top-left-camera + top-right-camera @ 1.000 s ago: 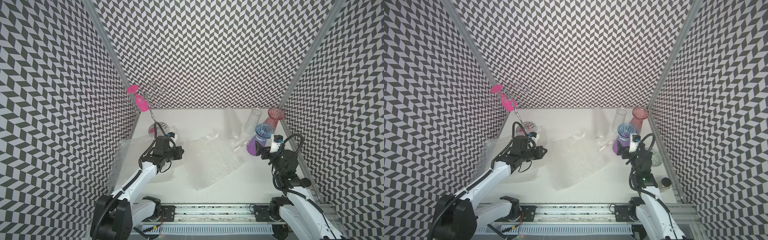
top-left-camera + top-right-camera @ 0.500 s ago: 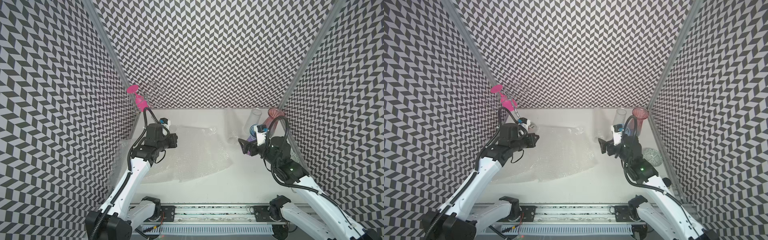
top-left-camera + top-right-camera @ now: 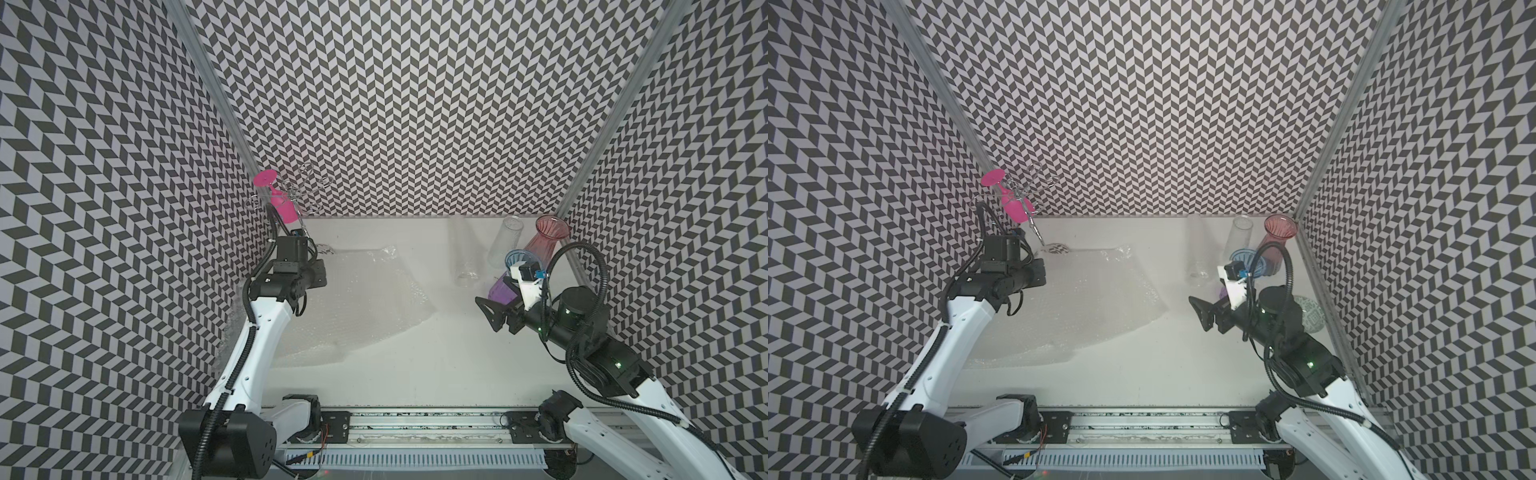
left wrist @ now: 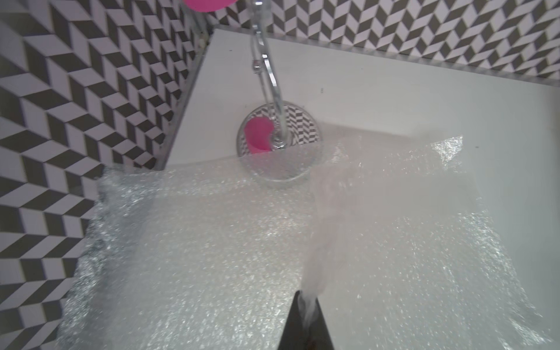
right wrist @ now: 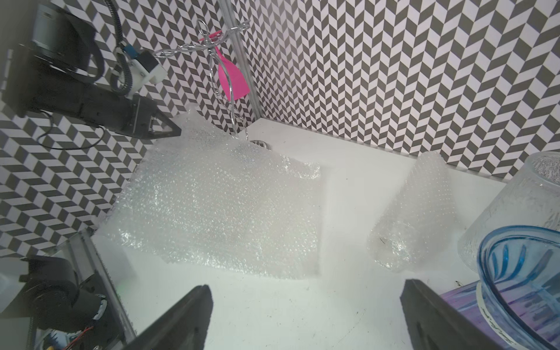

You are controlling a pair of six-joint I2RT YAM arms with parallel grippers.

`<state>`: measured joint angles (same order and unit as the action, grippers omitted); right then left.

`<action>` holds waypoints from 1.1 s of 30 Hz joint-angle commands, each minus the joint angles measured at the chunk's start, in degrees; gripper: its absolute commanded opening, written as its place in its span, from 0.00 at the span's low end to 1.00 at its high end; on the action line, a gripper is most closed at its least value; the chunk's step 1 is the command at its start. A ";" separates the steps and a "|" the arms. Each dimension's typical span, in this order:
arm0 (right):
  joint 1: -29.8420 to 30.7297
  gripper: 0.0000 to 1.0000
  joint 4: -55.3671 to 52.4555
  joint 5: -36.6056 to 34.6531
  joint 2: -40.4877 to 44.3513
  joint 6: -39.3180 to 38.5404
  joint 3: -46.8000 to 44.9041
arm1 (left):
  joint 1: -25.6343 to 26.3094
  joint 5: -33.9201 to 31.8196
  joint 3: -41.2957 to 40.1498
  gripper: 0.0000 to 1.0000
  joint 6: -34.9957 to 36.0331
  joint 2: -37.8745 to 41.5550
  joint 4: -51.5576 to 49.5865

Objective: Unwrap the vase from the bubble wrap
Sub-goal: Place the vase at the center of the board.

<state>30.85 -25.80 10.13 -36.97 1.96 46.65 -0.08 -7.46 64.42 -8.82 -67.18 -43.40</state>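
Table (image 3: 415, 370) first: white, patterned walls round it, and I'll place everything off the metal stand (image 4: 272, 88) in one back corner, the one with a pink glass (image 3: 284, 205) hung on it.

Then the bubble wrap (image 3: 353, 303). It's one big loose sheet lying mostly flat from the stand out toward the middle, with its far edge lapping over the stand's round foot. Looks empty to me, no vase in it.

A rolled bundle (image 5: 415, 212) of the same stuff sits along the back wall, well away from the stand. Can't tell if there's a vase inside.

Furthest from the stand, in the opposite back corner, are the bare ones: pink vase (image 3: 547, 237), clear vase (image 3: 505, 245), and blue and purple vase (image 3: 500, 289).

The left gripper (image 4: 306, 303) is just beside the stand, pressed together on a bunched fold of the sheet and holding that bit up off the table. The right gripper (image 3: 493, 316) is well apart from the stand, over by the vases, spread wide with nothing in it.

My read is the sheet is being parked out of the way. I'd pull low and slow, away from the stand's pole, since that foot can snag the wrap and tip the glass. Drop the sheet only once it's clear of the middle, and move the right gripper gently near those vases.
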 commanded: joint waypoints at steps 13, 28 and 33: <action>2.48 0.99 -3.42 0.84 -4.35 -5.92 7.80 | -6.77 -20.81 0.19 0.00 6.98 -5.80 2.20; 5.62 0.99 -2.17 0.47 -4.92 -6.49 10.03 | -18.13 -14.08 -3.70 0.01 6.14 -2.27 4.76; 7.06 0.99 -3.04 -2.39 -3.16 -7.65 11.26 | -19.01 -13.95 -2.37 0.29 5.57 -2.71 3.98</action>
<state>37.04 -30.50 9.78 -41.65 -4.14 55.90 -18.57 -22.35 60.84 -2.68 -69.76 -39.79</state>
